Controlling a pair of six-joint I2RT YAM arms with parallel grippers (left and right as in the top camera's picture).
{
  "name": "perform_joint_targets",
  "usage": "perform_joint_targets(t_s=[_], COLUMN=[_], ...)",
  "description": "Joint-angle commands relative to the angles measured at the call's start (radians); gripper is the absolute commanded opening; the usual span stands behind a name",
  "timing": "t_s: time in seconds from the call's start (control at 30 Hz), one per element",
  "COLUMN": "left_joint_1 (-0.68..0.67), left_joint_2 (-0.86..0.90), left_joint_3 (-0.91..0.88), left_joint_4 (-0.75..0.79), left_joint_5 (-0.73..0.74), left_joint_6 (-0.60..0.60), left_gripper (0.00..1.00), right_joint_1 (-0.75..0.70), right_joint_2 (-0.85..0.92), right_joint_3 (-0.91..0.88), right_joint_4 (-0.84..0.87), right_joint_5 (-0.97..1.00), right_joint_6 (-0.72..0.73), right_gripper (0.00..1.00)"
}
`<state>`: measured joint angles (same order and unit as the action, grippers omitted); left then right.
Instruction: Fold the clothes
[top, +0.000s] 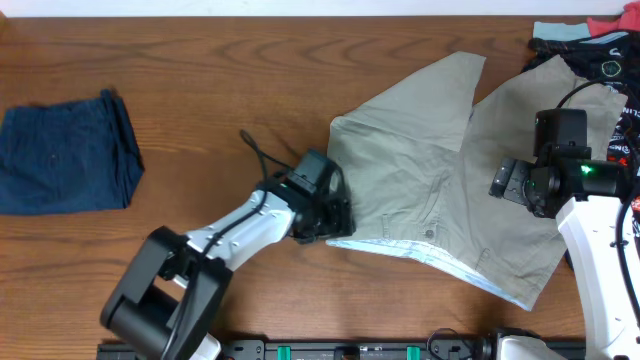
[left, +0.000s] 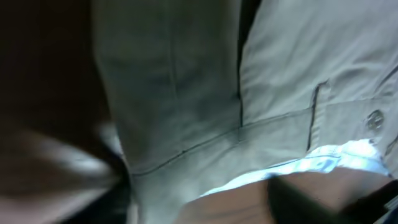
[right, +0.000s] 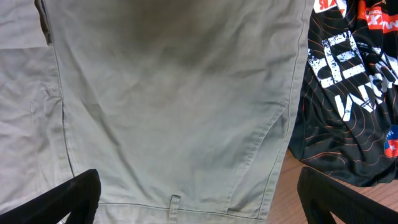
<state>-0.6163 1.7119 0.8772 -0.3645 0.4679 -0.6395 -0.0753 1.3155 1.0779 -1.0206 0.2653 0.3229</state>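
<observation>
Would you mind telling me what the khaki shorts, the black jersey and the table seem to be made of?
The shorts look like matte woven cotton: stitched seams, soft creases, no sheen. The jersey looks like smooth synthetic knit, probably polyester, with crisp red and white print. The table shows brown wood grain, lightly glossy; solid or veneer, I cannot tell.

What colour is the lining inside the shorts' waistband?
Pale blue; the waistband lining shows best in the left wrist view.
</observation>
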Motion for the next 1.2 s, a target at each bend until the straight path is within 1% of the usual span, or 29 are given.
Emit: perform_joint_targets(t_s=[0.0,0.1,0.17,0.3,0.37,0.47,0.57,0.63,0.7,0.73,0.77,0.8,0.83,0.87,1.03,1.17], left_joint_1=[-0.01,0.029,0.073,0.211,0.295,0.424,0.522,0.572,0.613,0.627,0.639,0.648,0.653,0.653,0.64,0.622], left_joint_2=[0.013,-0.001,-0.023,-0.096,-0.14,-0.203,-0.224,-0.222,-0.221,-0.221,-0.221,-0.221,-0.221,-0.221,-0.216,-0.214], left_joint_3=[0.01,0.011,0.011,0.032,0.068,0.159,0.27,0.341,0.389,0.403,0.413,0.417,0.416,0.416,0.398,0.373], left_joint_4=[-0.024,-0.123,-0.221,-0.418,-0.469,-0.458,-0.375,-0.316,-0.272,-0.257,-0.254,-0.256,-0.27,-0.294,-0.51,-0.687], left_joint_5=[-0.022,-0.101,-0.199,-0.487,-0.598,-0.634,-0.634,-0.634,-0.634,-0.633,-0.629,-0.603,-0.554,-0.515,-0.372,-0.316], left_joint_6=[0.028,0.045,0.071,0.132,0.153,0.213,0.246,0.27,0.268,0.261,0.248,0.237,0.238,0.238,0.235,0.234], left_gripper=[0.06,0.06,0.06,0.06,0.06,0.06,0.06,0.06,0.06,0.13,0.38,0.65,0.86,0.98,0.98,0.98], right_joint_1=[-0.013,-0.013,-0.013,-0.013,-0.013,-0.008,0.005,0.022,0.035,0.04,0.042,0.042,0.042,0.042,0.043,0.045], right_joint_2=[-0.002,-0.002,-0.002,-0.002,-0.002,-0.002,-0.002,-0.002,-0.002,-0.002,-0.002,-0.002,-0.001,-0.001,0.005,0.021], right_joint_3=[0.006,0.006,0.006,0.006,0.006,0.005,0.005,0.005,0.005,0.005,0.005,0.005,0.005,0.005,0.004,0.003], right_joint_4=[0.001,0.003,0.002,-0.013,-0.016,-0.016,-0.015,-0.015,-0.017,-0.018,-0.018,-0.017,-0.015,-0.011,0.02,0.035], right_joint_5=[0.015,0.015,0.015,-0.051,-0.128,-0.261,-0.345,-0.369,-0.367,-0.367,-0.367,-0.367,-0.366,-0.366,-0.367,-0.383], right_joint_6=[0.013,0.013,0.013,0.013,0.013,0.013,-0.001,-0.018,-0.025,-0.026,-0.026,-0.026,-0.026,-0.025,-0.024,-0.04], right_gripper=[0.99,0.99,0.99,0.99,0.99,0.99,0.99,0.99,0.99,0.99,0.99,0.99,0.99,0.99,0.99,0.99])
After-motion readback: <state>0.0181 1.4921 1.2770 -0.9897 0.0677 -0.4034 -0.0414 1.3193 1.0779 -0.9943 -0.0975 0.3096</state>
